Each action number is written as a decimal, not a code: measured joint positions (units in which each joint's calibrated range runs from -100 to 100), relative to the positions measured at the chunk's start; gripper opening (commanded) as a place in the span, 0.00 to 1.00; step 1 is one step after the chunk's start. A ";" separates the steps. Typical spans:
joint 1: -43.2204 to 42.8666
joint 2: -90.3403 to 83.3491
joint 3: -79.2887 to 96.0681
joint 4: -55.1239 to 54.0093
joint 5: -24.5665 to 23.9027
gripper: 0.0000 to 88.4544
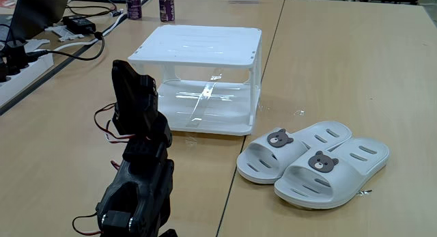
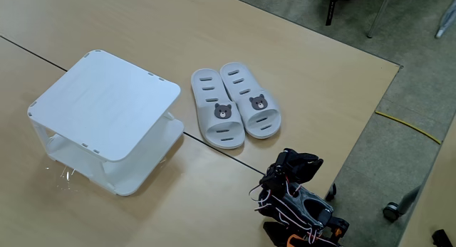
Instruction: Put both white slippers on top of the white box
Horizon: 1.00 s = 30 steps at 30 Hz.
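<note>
The white box (image 1: 198,42) has nothing on top. Both white slippers (image 2: 235,113) sit side by side on the table just beside the box. The folded gripper (image 1: 126,76) is away from the box; it is closed.

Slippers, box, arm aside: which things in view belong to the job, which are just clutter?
Job:
- white slippers, side by side on the table, beside the box
- white box, top bare
- arm, folded, away from both

Clutter:
- power strip and black cables, far left in a fixed view
- two dark bottles behind the box
</note>
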<state>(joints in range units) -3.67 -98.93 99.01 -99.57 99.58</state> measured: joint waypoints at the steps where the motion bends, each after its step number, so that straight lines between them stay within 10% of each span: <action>1: 0.00 0.00 0.00 0.00 0.00 0.01; 30: 0.00 11.13 0.27 0.00 0.00 0.01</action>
<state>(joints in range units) -3.67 -87.79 99.28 -99.57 99.58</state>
